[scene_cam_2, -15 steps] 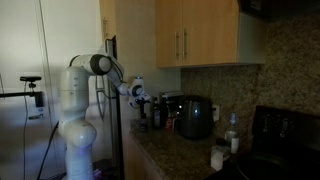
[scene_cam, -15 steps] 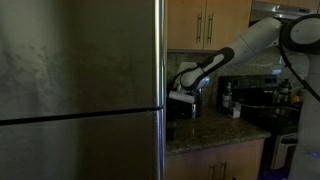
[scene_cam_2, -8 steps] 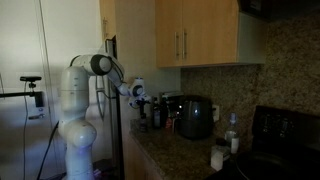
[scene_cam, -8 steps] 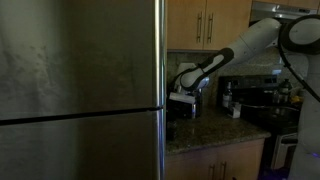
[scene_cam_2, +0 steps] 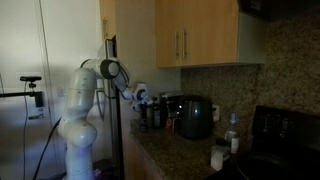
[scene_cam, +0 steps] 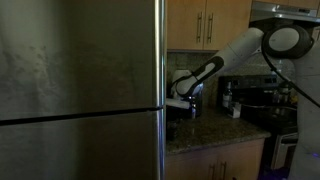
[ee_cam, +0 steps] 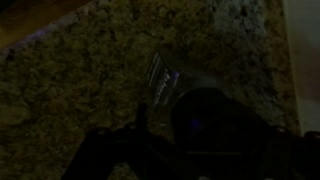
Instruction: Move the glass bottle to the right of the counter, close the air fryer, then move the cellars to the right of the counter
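Observation:
The black air fryer (scene_cam_2: 195, 117) stands mid-counter on the dark granite counter (scene_cam_2: 180, 158); whether its drawer is open or shut does not show. My gripper (scene_cam_2: 143, 99) (scene_cam: 180, 101) hangs low at the counter's fridge end, close beside a slim dark glass bottle (scene_cam_2: 157, 113). The wrist view is very dark. It shows granite, a glassy glint (ee_cam: 160, 75) and a dark round shape (ee_cam: 222, 125) right under the jaws. The jaws are only black outlines. Small pale cellars (scene_cam_2: 216, 157) (scene_cam: 236, 110) sit near the stove.
A steel fridge (scene_cam: 80, 90) fills the near side beside the gripper. Wooden cabinets (scene_cam_2: 195, 35) hang above the counter. A black stove (scene_cam_2: 285, 135) is at the far end, with a pale-topped bottle (scene_cam_2: 233, 128) (scene_cam: 226, 97) next to it.
The arm's elbow and shoulder have swung, and the gripper has dropped slightly toward the counter by the fridge. Nothing on the counter has moved.

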`<action>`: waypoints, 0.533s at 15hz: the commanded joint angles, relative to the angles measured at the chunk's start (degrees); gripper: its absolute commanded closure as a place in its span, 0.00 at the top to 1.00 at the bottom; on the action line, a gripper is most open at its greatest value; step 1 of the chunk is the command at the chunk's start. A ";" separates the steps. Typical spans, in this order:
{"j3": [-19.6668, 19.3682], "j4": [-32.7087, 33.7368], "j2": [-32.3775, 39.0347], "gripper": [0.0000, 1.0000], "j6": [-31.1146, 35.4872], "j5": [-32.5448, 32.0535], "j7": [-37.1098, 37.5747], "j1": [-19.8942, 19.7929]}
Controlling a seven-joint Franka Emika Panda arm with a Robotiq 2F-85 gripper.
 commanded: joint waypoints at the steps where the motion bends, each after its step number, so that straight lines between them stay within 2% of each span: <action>1: -1.32 1.05 1.49 0.58 0.46 -0.14 0.36 1.69; 8: -3.01 0.50 -1.59 0.08 -3.15 -0.69 0.95 1.41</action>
